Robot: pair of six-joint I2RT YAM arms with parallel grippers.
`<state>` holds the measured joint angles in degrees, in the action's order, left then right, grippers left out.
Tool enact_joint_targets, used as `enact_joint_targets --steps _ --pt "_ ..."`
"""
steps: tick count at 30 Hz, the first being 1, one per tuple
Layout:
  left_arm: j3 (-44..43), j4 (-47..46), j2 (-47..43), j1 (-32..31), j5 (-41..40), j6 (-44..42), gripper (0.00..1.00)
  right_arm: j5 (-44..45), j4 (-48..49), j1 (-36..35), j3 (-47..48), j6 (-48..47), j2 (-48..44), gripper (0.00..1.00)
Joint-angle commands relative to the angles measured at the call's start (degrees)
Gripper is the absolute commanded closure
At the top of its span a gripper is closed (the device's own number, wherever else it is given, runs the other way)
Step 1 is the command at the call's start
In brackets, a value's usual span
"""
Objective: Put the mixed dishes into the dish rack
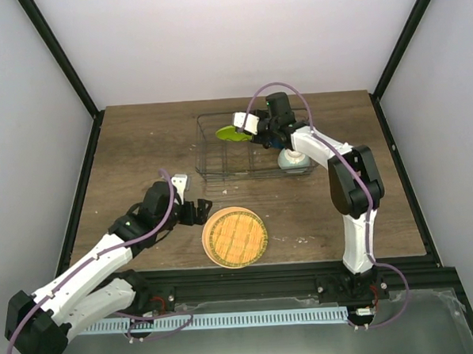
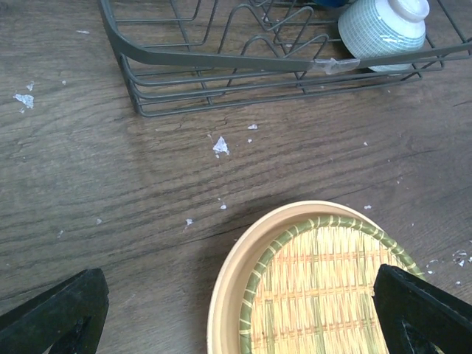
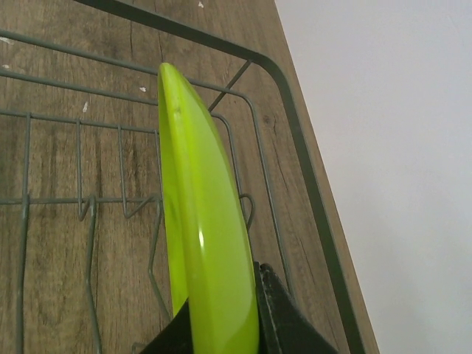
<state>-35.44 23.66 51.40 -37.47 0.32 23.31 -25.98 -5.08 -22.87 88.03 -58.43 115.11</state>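
My right gripper [image 1: 248,133] is shut on the lime-green plate [image 1: 233,133], holding it on edge over the wire dish rack [image 1: 212,174]. In the right wrist view the plate [image 3: 203,228] stands between my fingers [image 3: 284,317] above the rack's wire prongs [image 3: 88,210]. The pale mint-green bowl [image 1: 294,161] sits upside down in the rack's right end; it also shows in the left wrist view [image 2: 383,29]. An orange woven-patterned plate [image 1: 235,236] lies flat on the table. My left gripper [image 1: 192,212] is open and empty, just left of that plate [image 2: 324,287]. The blue mug barely shows.
The dish rack [image 2: 221,70] stands at the back middle of the wooden table [image 1: 140,150]. Small white specks [image 2: 220,146] lie on the wood between rack and plate. Black frame posts rise at the table's back corners.
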Motion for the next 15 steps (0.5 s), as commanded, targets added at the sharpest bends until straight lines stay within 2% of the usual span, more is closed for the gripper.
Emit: enact_joint_targets --steps 1,3,12,15 --pt "0.8 -1.1 -0.3 0.3 0.5 -0.7 0.00 0.1 -1.2 -1.2 4.1 -1.0 1.6 0.99" --pt "1.0 -1.0 -0.5 0.3 0.5 -0.7 0.00 0.5 -1.3 -1.3 4.1 -0.6 2.1 0.96" --pt "1.4 -0.7 -1.3 0.4 0.7 -0.6 0.00 2.0 -3.5 -1.5 3.9 0.0 3.1 0.70" --pt "1.4 -0.5 -1.8 0.4 0.6 -0.6 0.00 2.6 -3.6 -1.5 3.5 0.3 2.7 0.64"
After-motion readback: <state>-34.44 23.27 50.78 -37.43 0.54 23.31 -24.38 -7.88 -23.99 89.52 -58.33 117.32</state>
